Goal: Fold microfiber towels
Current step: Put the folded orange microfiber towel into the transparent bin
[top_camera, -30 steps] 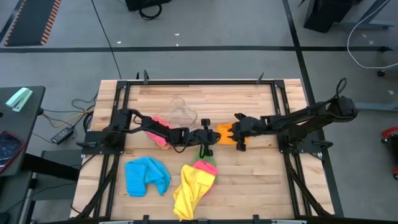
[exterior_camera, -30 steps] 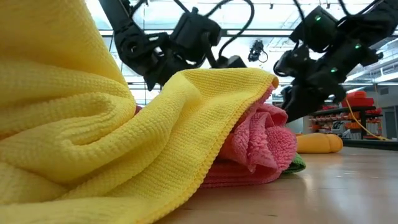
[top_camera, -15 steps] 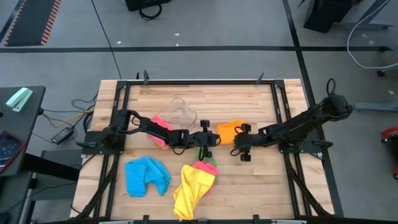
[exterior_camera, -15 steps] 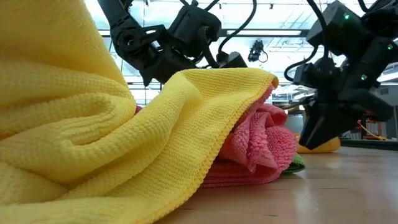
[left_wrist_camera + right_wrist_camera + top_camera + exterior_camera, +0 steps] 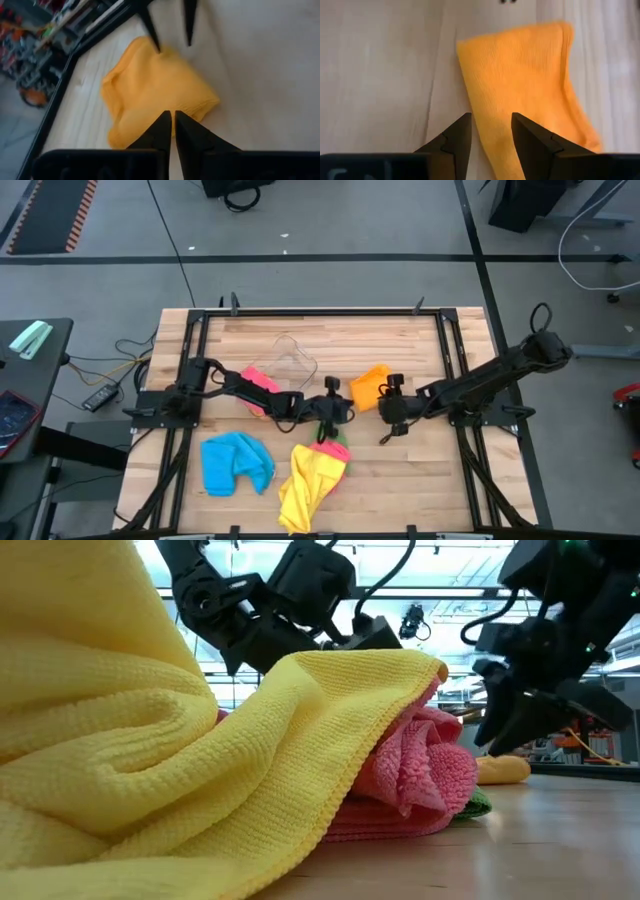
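The right tool (image 5: 384,423) now hangs just clear of the orange towel (image 5: 369,386), on its near side, with its fingers (image 5: 456,138) parted and nothing between them. A second ago it lay over that towel; half a second ago it had already slid off toward the near edge of the counter (image 5: 400,470). So the grip on the orange towel has been let go, and the cloth lies by itself as a compact shape near the counter's middle, seemingly doubled over, though the overhead picture is too coarse to be sure how neat the fold is.

The left tool (image 5: 327,418) has closed to a sliver, its tips all but touching and holding nothing, and it has stayed just left of the orange towel, above the heap, where a pink towel (image 5: 328,448) and a green towel (image 5: 338,442) sit under the yellow towel (image 5: 305,485). The blue towel (image 5: 236,462) lies bunched well to the left, and another pink one (image 5: 258,385) rests by the clear plastic tub (image 5: 291,356).

By my reading, the orange towel is finished and both arms are turning to the next cloth, most likely one from that heap.
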Controlling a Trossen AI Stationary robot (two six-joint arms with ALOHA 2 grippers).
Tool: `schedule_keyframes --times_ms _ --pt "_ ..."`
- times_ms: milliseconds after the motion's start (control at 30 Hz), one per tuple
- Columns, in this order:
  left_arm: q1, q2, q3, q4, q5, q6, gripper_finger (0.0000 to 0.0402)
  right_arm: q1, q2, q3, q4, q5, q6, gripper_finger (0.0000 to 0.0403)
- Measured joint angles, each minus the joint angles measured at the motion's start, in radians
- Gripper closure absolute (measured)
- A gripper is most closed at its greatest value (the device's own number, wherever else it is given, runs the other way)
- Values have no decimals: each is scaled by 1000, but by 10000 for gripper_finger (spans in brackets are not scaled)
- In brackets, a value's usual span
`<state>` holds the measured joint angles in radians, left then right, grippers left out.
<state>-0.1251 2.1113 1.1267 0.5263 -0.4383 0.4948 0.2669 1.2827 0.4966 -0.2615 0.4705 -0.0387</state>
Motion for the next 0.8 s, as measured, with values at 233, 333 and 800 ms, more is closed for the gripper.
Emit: schedule_keyframes --times_ms 233,333,800 --pt "-13 0 0 -22 -30 250 319 79 6 25 2 17 23 245" --pt "-14 4 0 -19 -32 377 274 92 6 25 0 45 39 233" --pt "48 57 137 -212 -28 555 192 91 8 25 36 55 39 225"
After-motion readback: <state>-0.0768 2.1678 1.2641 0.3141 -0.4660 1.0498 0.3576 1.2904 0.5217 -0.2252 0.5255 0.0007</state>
